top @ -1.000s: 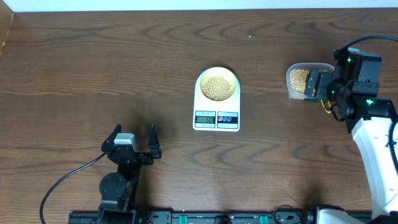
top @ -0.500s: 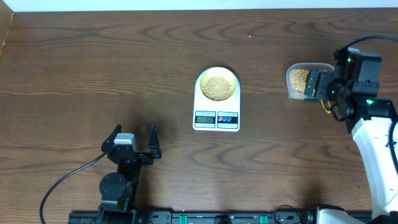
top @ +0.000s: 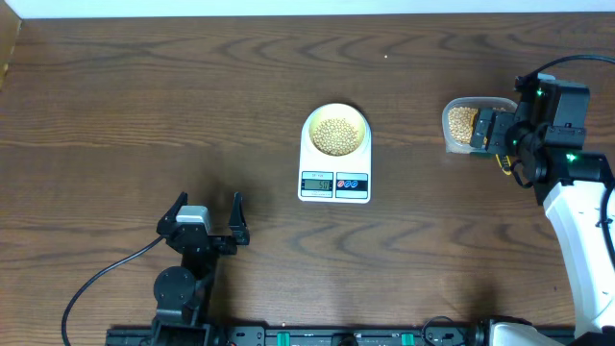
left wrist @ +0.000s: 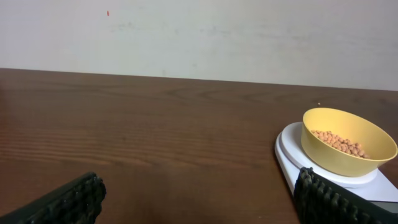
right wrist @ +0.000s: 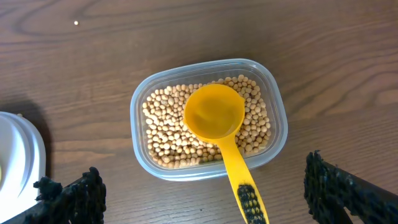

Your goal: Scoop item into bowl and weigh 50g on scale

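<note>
A pale yellow-green bowl [top: 335,132] [left wrist: 348,141] holding tan beans [top: 334,135] [left wrist: 339,142] stands on the white scale [top: 334,171] [left wrist: 292,155] at the table's middle. More beans [right wrist: 166,127] fill a clear container [top: 461,125] [right wrist: 273,99], where a yellow scoop [right wrist: 219,121] lies empty, its handle pointing back between my right fingers. My right gripper [top: 490,133] [right wrist: 205,193] hovers open over the container, touching nothing. My left gripper [top: 206,219] [left wrist: 199,199] rests open near the front left, empty, facing the table's far edge.
A black cable [top: 96,284] trails from the left gripper. The right arm's white link [top: 581,231] reaches in from the front right. The table's far edge [top: 307,13] meets a pale wall.
</note>
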Available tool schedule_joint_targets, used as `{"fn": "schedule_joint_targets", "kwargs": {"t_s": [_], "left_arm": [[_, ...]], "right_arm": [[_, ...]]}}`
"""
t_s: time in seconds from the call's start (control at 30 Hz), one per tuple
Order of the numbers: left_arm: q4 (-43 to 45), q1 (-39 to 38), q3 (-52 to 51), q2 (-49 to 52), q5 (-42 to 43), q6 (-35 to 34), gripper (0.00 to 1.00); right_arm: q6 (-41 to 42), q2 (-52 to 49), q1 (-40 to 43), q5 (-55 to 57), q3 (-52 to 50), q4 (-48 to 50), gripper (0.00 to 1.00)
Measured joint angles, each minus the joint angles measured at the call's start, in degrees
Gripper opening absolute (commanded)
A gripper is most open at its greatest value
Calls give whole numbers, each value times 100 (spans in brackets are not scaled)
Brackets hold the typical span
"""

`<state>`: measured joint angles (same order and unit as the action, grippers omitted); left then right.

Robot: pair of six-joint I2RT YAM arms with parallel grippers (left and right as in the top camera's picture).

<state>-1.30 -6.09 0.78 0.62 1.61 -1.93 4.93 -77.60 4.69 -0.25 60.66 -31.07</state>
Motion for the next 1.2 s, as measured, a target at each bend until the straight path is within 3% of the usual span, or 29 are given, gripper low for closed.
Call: {"fn": "schedule_joint_targets", "kwargs": {"t_s": [1.2], "left_arm": [[2, 0, 0, 0, 0, -2, 99]], "right_arm": [[0, 389, 0, 0, 0, -278, 99]]}}
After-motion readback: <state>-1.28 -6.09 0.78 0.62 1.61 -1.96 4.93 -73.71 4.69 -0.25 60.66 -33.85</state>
